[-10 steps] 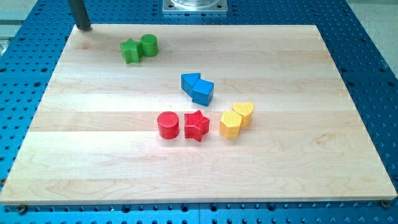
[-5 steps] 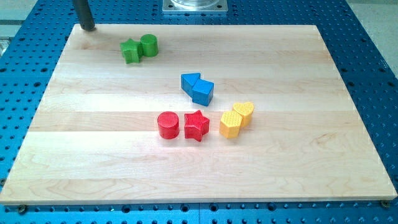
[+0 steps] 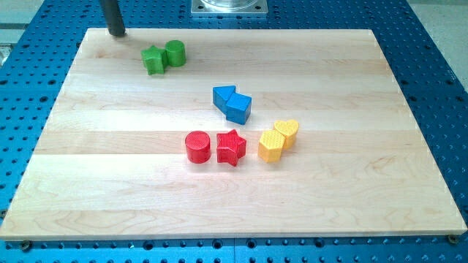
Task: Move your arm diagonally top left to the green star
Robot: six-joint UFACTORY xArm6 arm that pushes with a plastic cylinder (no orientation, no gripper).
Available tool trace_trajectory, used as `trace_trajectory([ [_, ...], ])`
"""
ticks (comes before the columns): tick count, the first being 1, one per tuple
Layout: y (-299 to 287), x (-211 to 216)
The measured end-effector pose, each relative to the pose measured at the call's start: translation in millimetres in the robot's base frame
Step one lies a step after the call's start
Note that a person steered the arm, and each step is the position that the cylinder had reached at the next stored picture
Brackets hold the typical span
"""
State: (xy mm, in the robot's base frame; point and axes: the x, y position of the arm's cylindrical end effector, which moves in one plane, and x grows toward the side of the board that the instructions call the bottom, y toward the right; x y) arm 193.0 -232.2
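A pale wooden board [image 3: 110, 190] lies on a blue perforated table [image 3: 431, 66], with a metal mount [image 3: 229, 7] at the view's top edge.

The green star [image 3: 153, 60] sits near the board's top left, touching a green cylinder [image 3: 175, 52] on its right. My tip [image 3: 117, 32] stands at the board's top edge, up and to the left of the star, near it but apart. There are no jaws here, only the plain dark rod, touching no block.

Toward the middle, a blue triangle [image 3: 224, 96] and a blue block [image 3: 238, 108] press together. Below them a red cylinder [image 3: 197, 147] and a red star [image 3: 231, 147] stand just beside each other. To their right, a yellow hexagon [image 3: 271, 145] touches a yellow heart [image 3: 287, 133].
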Motion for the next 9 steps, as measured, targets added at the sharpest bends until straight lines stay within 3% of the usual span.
trace_trajectory([
  [8, 3.2, 0.2],
  [9, -8.7, 32.0],
])
